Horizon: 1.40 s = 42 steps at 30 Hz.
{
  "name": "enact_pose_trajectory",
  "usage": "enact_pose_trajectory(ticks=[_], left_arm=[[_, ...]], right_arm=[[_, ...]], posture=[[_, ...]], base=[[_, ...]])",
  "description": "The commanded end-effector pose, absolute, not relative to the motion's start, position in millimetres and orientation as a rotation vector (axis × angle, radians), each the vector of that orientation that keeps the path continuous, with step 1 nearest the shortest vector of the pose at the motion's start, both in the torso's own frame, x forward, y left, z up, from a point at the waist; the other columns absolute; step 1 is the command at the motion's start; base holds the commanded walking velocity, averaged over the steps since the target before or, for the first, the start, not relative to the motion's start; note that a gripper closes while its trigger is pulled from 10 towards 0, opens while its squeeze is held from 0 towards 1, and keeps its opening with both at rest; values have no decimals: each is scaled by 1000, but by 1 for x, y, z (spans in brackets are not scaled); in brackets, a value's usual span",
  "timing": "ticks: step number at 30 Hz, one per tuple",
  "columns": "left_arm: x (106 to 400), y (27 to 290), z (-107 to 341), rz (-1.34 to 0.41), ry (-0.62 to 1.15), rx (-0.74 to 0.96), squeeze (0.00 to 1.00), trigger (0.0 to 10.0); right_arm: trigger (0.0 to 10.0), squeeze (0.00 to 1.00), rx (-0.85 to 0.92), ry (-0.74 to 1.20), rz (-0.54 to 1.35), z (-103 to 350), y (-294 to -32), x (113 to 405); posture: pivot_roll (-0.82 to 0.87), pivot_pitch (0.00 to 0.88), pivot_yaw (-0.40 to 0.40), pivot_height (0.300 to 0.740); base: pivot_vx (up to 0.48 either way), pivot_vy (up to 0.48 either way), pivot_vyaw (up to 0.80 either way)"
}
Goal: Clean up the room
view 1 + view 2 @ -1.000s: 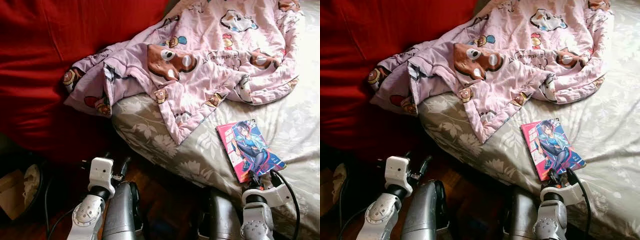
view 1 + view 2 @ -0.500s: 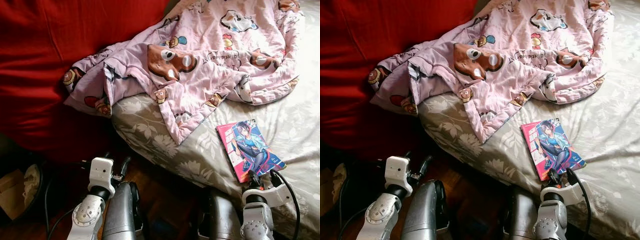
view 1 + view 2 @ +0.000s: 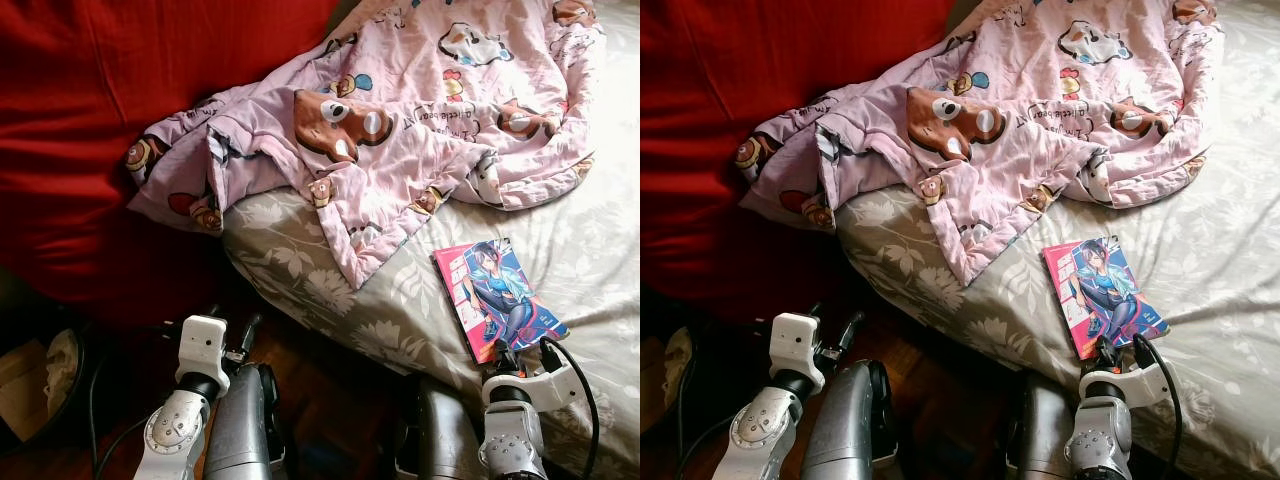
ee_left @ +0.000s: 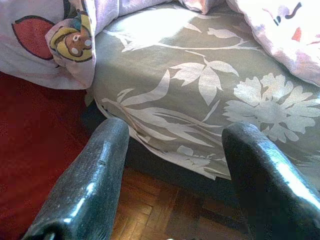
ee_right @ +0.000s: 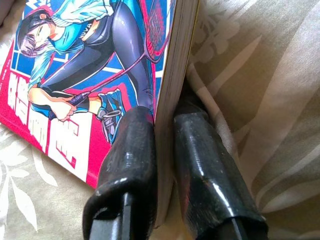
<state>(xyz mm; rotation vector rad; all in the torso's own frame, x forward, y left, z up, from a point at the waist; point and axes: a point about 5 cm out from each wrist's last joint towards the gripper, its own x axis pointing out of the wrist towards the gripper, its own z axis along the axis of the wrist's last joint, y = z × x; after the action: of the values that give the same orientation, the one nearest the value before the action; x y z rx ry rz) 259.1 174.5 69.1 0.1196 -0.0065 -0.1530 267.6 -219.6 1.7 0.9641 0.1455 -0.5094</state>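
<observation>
A bed (image 3: 330,300) with a grey floral sheet carries a rumpled pink cartoon-print blanket (image 3: 420,120) toward twelve o'clock and a comic book (image 3: 498,298) at four o'clock near its edge.

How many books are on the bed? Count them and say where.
1. The book lies on the bed near its edge, below the blanket, gripped by the right gripper. Others may hide under the blanket.
</observation>
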Motion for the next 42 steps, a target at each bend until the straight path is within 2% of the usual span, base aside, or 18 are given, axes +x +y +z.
enact_pose_trajectory(ticks=[1, 9, 10, 11, 12, 13, 14, 15, 16, 25, 26, 37, 40, 42], left_arm=[[254, 176, 62, -158, 24, 140, 0, 10000], [254, 176, 62, -159, 23, 140, 0, 10000], [254, 176, 62, -159, 23, 140, 0, 10000], [254, 176, 62, -159, 23, 140, 0, 10000], [254, 176, 62, -159, 23, 140, 0, 10000], [254, 176, 63, -158, 23, 141, 0, 10000], [254, 176, 63, -157, 23, 141, 0, 10000], [254, 176, 63, -157, 23, 141, 0, 10000], [254, 176, 62, -157, 23, 141, 0, 10000], [254, 177, 62, -156, 25, 142, 0, 10000], [254, 177, 62, -156, 25, 142, 0, 10000], [254, 178, 62, -155, 25, 146, 0, 10000], [254, 178, 62, -155, 26, 146, 0, 10000], [253, 178, 62, -155, 26, 146, 0, 10000]], right_arm=[[10000, 0, 991, 244, -588, -21, -219, 248], [10000, 0, 994, 239, -591, -21, -220, 249], [10000, 196, 997, 236, -588, -20, -220, 250], [10000, 855, 998, 233, -586, -20, -219, 250], [10000, 855, 999, 232, -584, -20, -219, 251], [10000, 925, 998, 232, -584, -19, -219, 251], [10000, 871, 998, 232, -584, -19, -219, 251], [10000, 282, 997, 232, -584, -19, -219, 252], [10000, 0, 996, 232, -584, -19, -219, 252], [10000, 0, 999, 235, -582, -22, -223, 251], [0, 0, 1001, 233, -581, -21, -223, 251], [0, 0, 940, 158, -565, -9, -227, 258], [0, 0, 795, 39, -515, 18, -233, 272], [0, 0, 788, 11, -507, 26, -234, 275]], posture=[[135, 258, 7, 560], [135, 258, 7, 560], [135, 258, 7, 560], [135, 258, 7, 560], [135, 258, 7, 560], [136, 259, 6, 560], [137, 259, 7, 560], [137, 259, 7, 560], [137, 259, 7, 560], [135, 258, 7, 560], [135, 259, 8, 560], [139, 260, 9, 560], [135, 259, 9, 560], [134, 259, 8, 560]], base=[[0, 0, 0], [0, 0, 0], [0, 0, 0], [0, 0, 0], [0, 0, 0], [0, 0, 0], [0, 0, 0], [0, 0, 0], [0, 0, 0], [0, 0, 0], [0, 0, 0], [0, 0, 0], [0, 0, 0], [0, 0, 0]])
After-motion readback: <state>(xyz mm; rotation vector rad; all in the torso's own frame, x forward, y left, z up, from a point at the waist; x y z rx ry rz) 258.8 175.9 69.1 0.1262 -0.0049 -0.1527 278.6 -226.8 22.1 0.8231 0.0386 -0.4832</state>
